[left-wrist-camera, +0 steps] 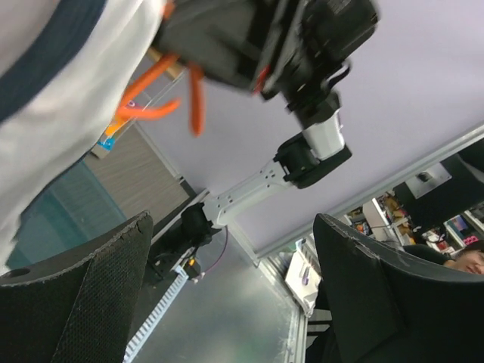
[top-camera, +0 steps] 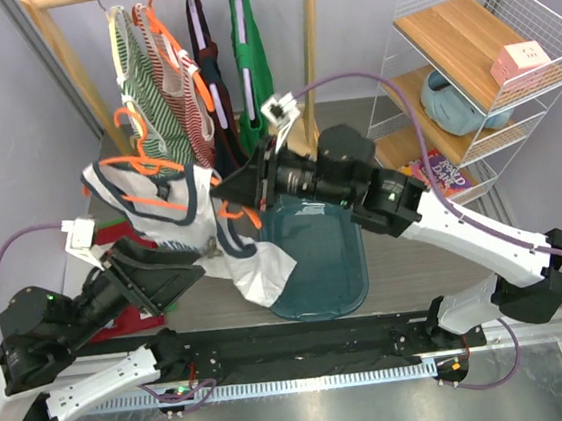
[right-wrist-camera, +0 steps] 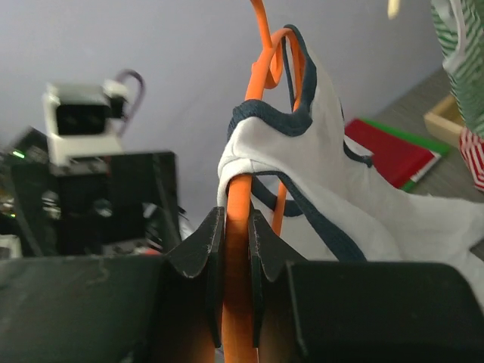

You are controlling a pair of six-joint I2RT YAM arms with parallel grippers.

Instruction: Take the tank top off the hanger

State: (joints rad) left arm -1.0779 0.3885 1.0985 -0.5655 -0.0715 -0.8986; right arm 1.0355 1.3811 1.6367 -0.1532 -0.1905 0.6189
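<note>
Bright, even light; wrist-view foregrounds soft.

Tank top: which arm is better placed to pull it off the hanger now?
Left. The right gripper is shut on the hanger, holding it up. The left gripper is open and empty beside the tank top's hanging cloth, so it is probably free to grab and pull.

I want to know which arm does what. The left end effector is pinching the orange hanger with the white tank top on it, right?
No, the right end effector pinches the orange hanger, as the right wrist view shows. The left end effector is open and holds nothing. The white tank top is on the hanger.
</note>
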